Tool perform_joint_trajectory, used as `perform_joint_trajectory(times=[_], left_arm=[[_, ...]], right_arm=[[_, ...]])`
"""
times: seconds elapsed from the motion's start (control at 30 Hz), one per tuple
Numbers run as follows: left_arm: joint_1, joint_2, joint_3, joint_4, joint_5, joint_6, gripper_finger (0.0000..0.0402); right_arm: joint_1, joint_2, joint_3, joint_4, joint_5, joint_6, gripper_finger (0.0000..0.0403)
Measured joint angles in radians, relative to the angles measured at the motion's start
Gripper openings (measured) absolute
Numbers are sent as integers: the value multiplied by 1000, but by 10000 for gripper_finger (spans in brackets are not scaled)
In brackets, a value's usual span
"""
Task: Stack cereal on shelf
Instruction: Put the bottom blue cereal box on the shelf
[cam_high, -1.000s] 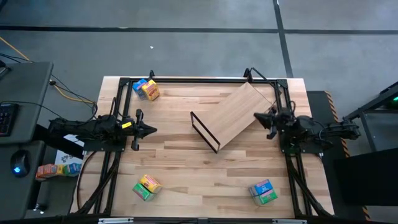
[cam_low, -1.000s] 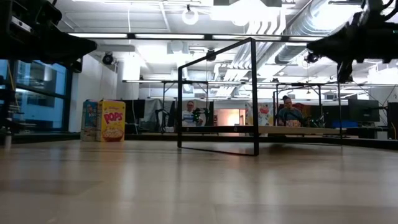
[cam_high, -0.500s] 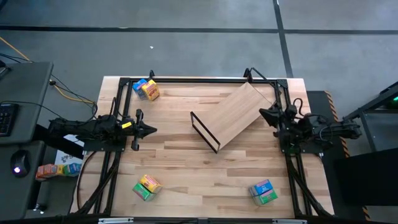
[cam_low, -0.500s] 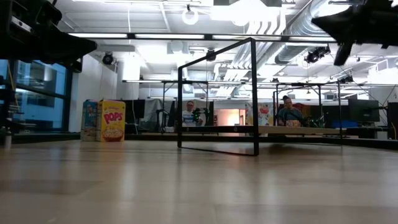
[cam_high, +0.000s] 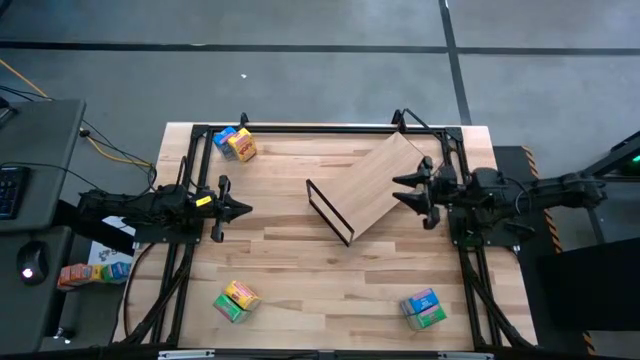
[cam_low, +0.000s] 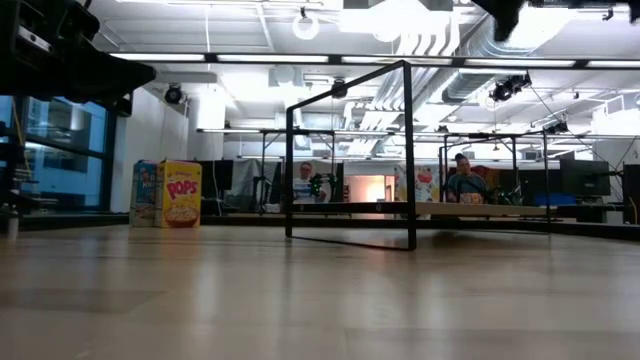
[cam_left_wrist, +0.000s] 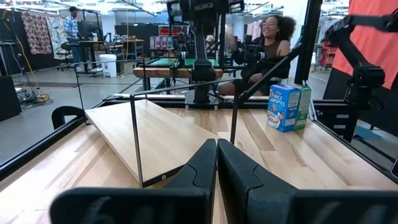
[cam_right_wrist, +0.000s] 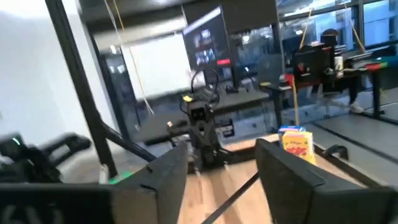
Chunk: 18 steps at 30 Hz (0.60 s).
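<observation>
Grey concrete floor (cam_high: 300, 60) surrounds the table; bright ceiling lights (cam_low: 305, 25) overhead.

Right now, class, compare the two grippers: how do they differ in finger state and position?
The left gripper has its fingers shut together, while the right gripper has its fingers spread open. The left gripper sits over bare tabletop, clear of the shelf; the right gripper reaches over the shelf's edge. Neither holds any cereal; both point toward the table's middle.
</observation>
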Motion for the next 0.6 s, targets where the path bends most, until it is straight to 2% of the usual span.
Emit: perform_joint_trajectory(times=[0.1,0.2,0.33,0.43,0.5,0.6], left_arm=[[0,0,0,0,0,0,8],[0,0,0,0,0,0,8],[0,0,0,0,0,0,8],[0,0,0,0,0,0,8],[0,0,0,0,0,0,8],[0,0,0,0,0,0,8]], right_arm=[[0,75,116,-33,-17,-15,207],[0,132,242,-216,-137,3,208],[18,199,436,-593,-243,148,209],[68,258,559,-858,-267,274,209],[115,295,612,-961,-271,374,209],[204,345,647,-988,-270,502,209]])
